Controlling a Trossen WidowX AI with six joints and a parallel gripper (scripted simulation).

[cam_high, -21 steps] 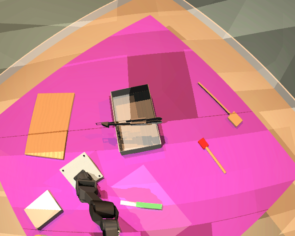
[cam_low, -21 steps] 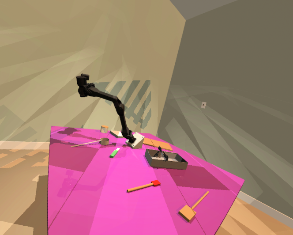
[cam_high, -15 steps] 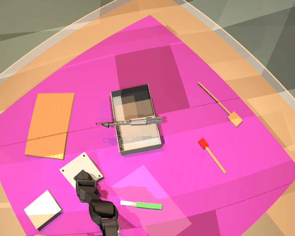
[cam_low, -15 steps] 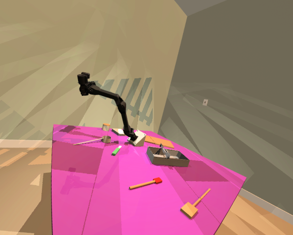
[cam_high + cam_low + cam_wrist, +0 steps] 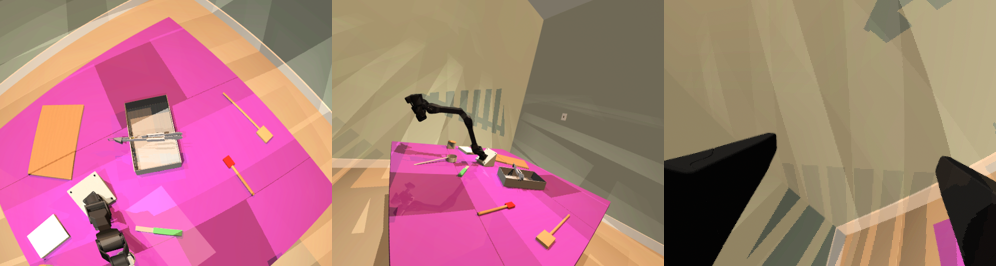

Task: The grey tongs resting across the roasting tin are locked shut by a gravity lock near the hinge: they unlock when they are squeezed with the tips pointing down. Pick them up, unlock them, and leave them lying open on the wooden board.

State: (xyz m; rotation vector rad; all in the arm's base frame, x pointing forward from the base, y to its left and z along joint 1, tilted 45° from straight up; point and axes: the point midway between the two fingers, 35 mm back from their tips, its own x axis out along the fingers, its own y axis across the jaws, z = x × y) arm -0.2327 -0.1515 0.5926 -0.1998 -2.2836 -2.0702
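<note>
Seen from above, with twelve at the top and the roasting tin as the dial's centre, the magenta table (image 5: pixel 205 116) (image 5: pixel 437 232) leaves a broad open stretch from eleven to one, between the tin and its far edges. The black arm (image 5: pixel 106 241) (image 5: pixel 448 110) rises from a pale base (image 5: pixel 94 177) (image 5: pixel 491 162) at seven and reaches high, well apart from the tin. The roasting tin (image 5: pixel 159 169) (image 5: pixel 523 183) has upright walls, and a strip of bare table separates it from the wooden board (image 5: pixel 56 138) (image 5: pixel 512 161) at nine, flat and with its whole top exposed. The end effector (image 5: pixel 415 105) (image 5: pixel 856 152) is spread wide, nothing between its fingers, aimed at the wall. The grey tongs (image 5: pixel 155 136) (image 5: pixel 519 171) lie across the tin's long rims, ends overhanging toward nine and three; their nine o'clock end points at the board. A square-headed tool (image 5: pixel 264 134) (image 5: pixel 545 238) rests at three, near the table's right edge; a red-headed tool (image 5: pixel 228 161) (image 5: pixel 509 205) sits at four, farther in. The white block (image 5: pixel 48 236) (image 5: pixel 465 150) is at eight, and the green-ended piece (image 5: pixel 167 231) (image 5: pixel 462 171) at six, with room between it and the tin.
</note>
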